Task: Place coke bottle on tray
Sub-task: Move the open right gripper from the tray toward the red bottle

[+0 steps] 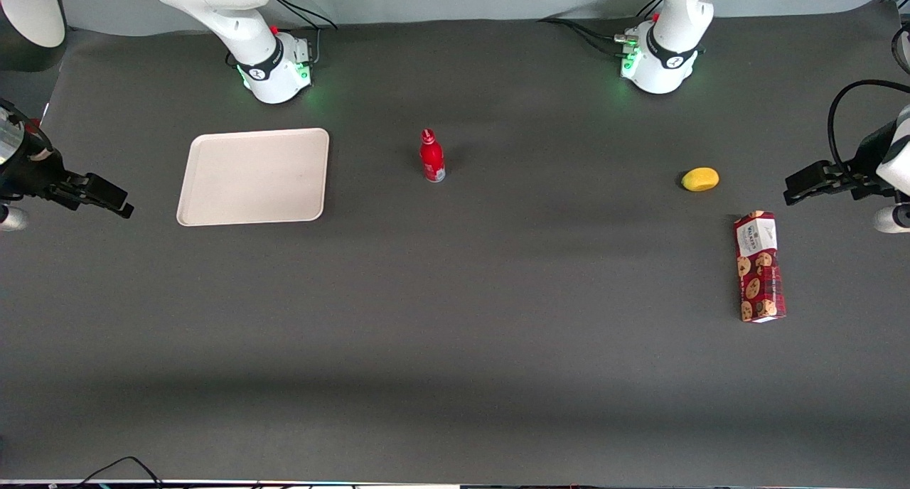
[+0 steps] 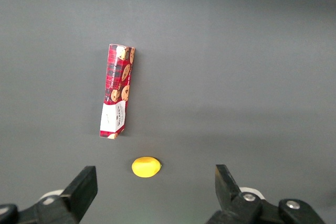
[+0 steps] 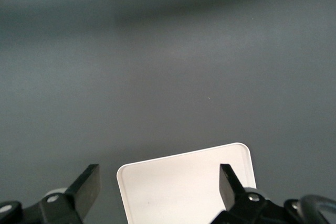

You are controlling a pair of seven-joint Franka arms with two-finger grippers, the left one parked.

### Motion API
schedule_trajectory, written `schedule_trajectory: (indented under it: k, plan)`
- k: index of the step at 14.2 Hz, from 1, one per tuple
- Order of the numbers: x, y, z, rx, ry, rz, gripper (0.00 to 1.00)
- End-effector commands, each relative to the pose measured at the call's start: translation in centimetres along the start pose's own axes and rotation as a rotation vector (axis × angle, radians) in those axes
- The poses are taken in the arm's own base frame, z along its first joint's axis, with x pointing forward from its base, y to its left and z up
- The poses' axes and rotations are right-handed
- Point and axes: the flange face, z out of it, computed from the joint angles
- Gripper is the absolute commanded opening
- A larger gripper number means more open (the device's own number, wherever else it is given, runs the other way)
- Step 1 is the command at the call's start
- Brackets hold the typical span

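While nothing is yet grasped, the stock runs as follows, largest first.

Counter [image 1: 455, 318]: dark grey mat, carries all items.

Tray [image 1: 254, 177]: cream, low rim, bare, lying flat toward the working arm's end; also seen under the wrist camera [image 3: 186, 187].

Tool [image 1: 106, 195]: at the working arm's edge of the counter, just off the tray's outer side, fingers [image 3: 86, 184] spread wide and holding nothing.

Box [image 1: 759, 266]: red cookie carton on its side, toward the parked arm's end (not the task's item).

Bottle [image 1: 431, 156]: red, capped, standing upright on the counter near mid-table, well apart from the tray and from the tool.

Lemon [image 1: 700, 179]: yellow, near the box, out of the way.

Handling note: the step in hand is the reach. Judged best to carry the tool high over the tray, descend with jaws straddling the bottle's body below the cap, and close squarely; a slim upright bottle would likely tip if nudged by one finger first.
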Motion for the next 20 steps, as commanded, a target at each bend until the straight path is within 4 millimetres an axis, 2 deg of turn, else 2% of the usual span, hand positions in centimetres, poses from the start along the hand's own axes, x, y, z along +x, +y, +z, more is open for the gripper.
schedule_trajectory:
  k: [1,8,9,11,14,16,20]
  plan:
    - [-0.2,0.3,-0.4,-0.008,0.007,-0.019,1.00]
    - [-0.1,0.6,-0.3,-0.004,-0.006,-0.011,1.00]
    - [-0.3,0.2,-0.3,0.003,-0.013,-0.008,1.00]
    - [-1.1,-2.0,-0.5,0.003,-0.029,-0.039,1.00]
    - [-4.0,-10.3,-0.7,-0.007,-0.070,-0.196,1.00]
    - [-6.6,-16.3,-0.7,-0.011,-0.069,-0.204,1.00]
    - [-13.8,-27.3,-0.4,0.012,-0.094,-0.320,1.00]
